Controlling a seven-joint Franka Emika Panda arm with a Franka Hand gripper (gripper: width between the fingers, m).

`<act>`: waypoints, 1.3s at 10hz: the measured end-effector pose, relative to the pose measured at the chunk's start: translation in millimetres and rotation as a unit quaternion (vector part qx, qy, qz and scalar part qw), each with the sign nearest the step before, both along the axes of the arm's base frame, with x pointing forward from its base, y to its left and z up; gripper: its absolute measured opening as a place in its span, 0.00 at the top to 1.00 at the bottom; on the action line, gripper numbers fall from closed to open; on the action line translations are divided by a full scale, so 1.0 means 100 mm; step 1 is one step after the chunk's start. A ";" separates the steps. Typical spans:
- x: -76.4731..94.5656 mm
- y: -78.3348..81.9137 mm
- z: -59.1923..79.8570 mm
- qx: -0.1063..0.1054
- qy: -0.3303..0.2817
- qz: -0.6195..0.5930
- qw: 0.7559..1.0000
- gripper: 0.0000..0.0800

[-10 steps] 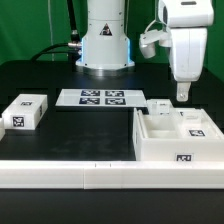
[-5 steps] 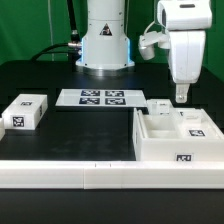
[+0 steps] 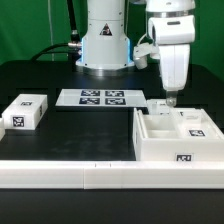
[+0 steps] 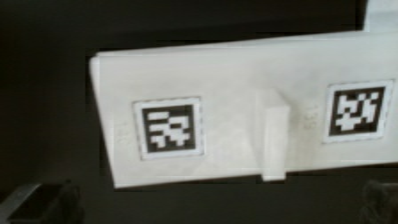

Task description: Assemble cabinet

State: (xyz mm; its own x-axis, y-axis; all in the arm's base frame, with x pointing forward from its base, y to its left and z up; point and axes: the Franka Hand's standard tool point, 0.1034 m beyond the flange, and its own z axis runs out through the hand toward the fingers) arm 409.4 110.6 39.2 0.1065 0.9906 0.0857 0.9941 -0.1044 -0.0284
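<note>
The large white square plastic cabinet (image 3: 170,148), thick-walled with open compartments, sits on the black table (image 3: 90,125) at the exterior view's right, just behind a long white front rail (image 3: 70,172). The arm's two-finger gripper (image 3: 168,99) hangs behind the cabinet's back edge, close above a small white tagged block (image 3: 158,105). In the wrist view the dark fingers (image 4: 39,200) stand apart, holding nothing, over a white two-tag surface (image 4: 214,90) with a raised rib — which piece that is I cannot tell — while the flat white marker board (image 3: 100,97) lies further back.
</note>
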 end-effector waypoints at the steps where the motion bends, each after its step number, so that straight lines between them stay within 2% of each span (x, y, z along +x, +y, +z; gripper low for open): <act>1: -0.03 0.00 -0.06 0.003 0.004 -0.003 1.000 0.00; 4: -0.14 0.00 -0.25 0.014 0.007 -0.010 1.000 0.00; 6: -0.15 -0.01 -0.27 0.014 0.009 -0.011 1.000 0.03; 7: -0.15 -0.01 -0.27 0.014 0.009 -0.011 1.000 0.24; 8: -0.15 -0.01 -0.27 0.014 0.009 -0.011 1.000 0.24; 9: -0.15 -0.01 -0.27 0.014 0.009 -0.012 1.000 0.49; 11: -0.15 -0.02 -0.27 0.013 0.010 -0.012 1.000 0.91; 13: -0.14 -0.02 -0.26 0.014 0.007 -0.012 1.000 0.92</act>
State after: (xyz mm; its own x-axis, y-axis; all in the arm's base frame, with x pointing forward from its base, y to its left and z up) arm 395.7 108.9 12.8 0.1322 0.9849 0.1116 0.9907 -0.1278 -0.0461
